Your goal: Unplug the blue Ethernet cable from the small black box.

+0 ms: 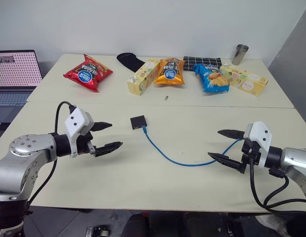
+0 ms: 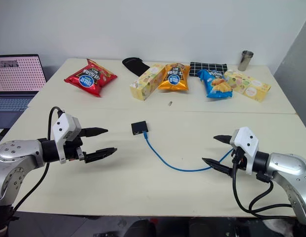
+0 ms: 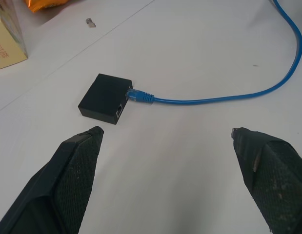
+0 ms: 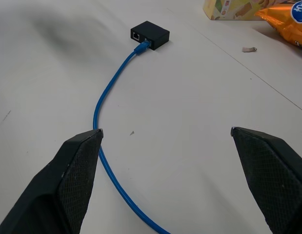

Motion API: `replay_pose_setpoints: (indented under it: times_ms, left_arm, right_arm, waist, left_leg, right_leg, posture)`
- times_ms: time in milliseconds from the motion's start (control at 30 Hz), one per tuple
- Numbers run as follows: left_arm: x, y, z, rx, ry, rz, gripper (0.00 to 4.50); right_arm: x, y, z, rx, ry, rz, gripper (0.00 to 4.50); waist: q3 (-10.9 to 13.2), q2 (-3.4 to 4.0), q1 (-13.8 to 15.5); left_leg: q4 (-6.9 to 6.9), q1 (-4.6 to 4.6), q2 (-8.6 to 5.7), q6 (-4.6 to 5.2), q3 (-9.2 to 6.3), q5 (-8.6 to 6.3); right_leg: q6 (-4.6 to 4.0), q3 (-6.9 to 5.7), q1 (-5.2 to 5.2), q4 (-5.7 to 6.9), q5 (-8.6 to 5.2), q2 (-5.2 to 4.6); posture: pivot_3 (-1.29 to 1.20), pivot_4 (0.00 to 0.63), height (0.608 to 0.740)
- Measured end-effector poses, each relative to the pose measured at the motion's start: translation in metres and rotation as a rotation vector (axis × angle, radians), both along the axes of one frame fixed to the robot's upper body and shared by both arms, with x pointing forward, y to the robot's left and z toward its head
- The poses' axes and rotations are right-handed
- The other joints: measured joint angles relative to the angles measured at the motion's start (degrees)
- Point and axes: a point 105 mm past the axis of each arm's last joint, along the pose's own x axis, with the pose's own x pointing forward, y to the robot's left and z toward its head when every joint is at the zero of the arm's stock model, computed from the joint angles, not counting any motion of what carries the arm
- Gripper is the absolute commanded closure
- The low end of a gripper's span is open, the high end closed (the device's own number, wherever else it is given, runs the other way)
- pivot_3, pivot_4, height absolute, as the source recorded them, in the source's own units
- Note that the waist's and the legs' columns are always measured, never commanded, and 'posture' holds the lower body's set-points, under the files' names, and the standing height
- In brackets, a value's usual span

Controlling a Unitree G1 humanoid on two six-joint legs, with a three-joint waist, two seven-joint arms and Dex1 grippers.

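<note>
While the cable [image 1: 172,155] is plugged into the box [image 1: 138,122] at table centre, left gripper [image 1: 107,136] and right gripper [image 1: 224,144] hover wide, empty. Approach step; next likely grip cable with right gripper.

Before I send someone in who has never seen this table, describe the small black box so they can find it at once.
On the cream table, look in front of the row of snack packs at the back, near the middle. The small black box lies flat there, alone, between the two open grippers. Unlike the black cloth and checkered pouch at the back, it is a hard square with the blue Ethernet cable plugged into its edge.
</note>
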Motion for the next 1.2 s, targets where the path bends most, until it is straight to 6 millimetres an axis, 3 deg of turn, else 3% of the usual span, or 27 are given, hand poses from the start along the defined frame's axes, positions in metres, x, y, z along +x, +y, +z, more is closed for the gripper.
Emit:
replay_pose_setpoints:
  times_ms: [633, 800, 1000, 1100, 1133, 1200]
  left_arm:
    - [-0.001, -0.002, 0.000, 0.000, 0.000, -0.012, 0.00]
    - [-0.003, -0.009, 0.001, -0.016, 0.007, -0.051, 0.00]
    - [-0.011, -0.014, 0.001, -0.027, 0.033, -0.131, 0.00]
    - [-0.012, -0.013, 0.001, -0.027, 0.048, -0.154, 0.00]
    - [-0.012, -0.015, 0.003, -0.027, 0.043, -0.165, 0.00]
    - [-0.012, -0.015, 0.005, -0.024, 0.043, -0.175, 0.00]
  right_arm:
    - [0.001, 0.009, -0.007, -0.001, 0.013, 0.009, 0.04]
    - [0.012, 0.037, -0.020, 0.017, -0.017, 0.022, 0.04]
    - [0.029, 0.080, -0.058, 0.001, 0.002, 0.016, 0.04]
    - [0.045, 0.111, -0.071, 0.030, 0.018, 0.012, 0.04]
    - [0.046, 0.132, -0.079, 0.039, 0.040, 0.037, 0.04]
    - [0.046, 0.150, -0.089, 0.031, 0.065, 0.058, 0.40]
  waist:
    - [0.00, 0.00, -0.03]
    - [0.00, 0.00, -0.11]
    - [0.02, 0.04, -0.08]
    - [-0.01, -0.06, -0.39]
    - [-0.01, -0.06, -0.42]
    - [0.00, -0.05, -0.32]
  left_leg:
    - [0.00, 0.01, 0.00, 0.00, 0.00, 0.00]
    - [0.00, 0.00, 0.01, -0.02, -0.01, 0.01]
    - [0.01, -0.02, -0.01, -0.04, 0.00, 0.02]
    - [0.01, 0.03, 0.05, -0.05, 0.02, 0.03]
    - [0.02, 0.01, 0.05, -0.05, 0.02, 0.03]
    - [-0.02, -0.03, 0.06, -0.05, -0.03, 0.03]
  right_leg:
    - [0.00, 0.00, 0.00, 0.00, 0.00, 0.00]
    - [0.00, 0.01, -0.04, 0.04, 0.00, 0.01]
    - [0.00, 0.00, -0.09, 0.08, 0.00, 0.01]
    - [-0.01, 0.01, -0.18, 0.25, -0.01, 0.08]
    - [-0.01, 0.00, -0.33, 0.50, -0.01, 0.08]
    - [-0.01, -0.05, -0.43, 0.58, -0.01, 0.08]
  posture:
    - [0.00, 0.150, 0.740]
    - [0.00, 0.150, 0.740]
    - [0.00, 0.150, 0.740]
    - [0.00, 0.150, 0.740]
    - [0.00, 0.150, 0.740]
    - [0.00, 0.150, 0.740]
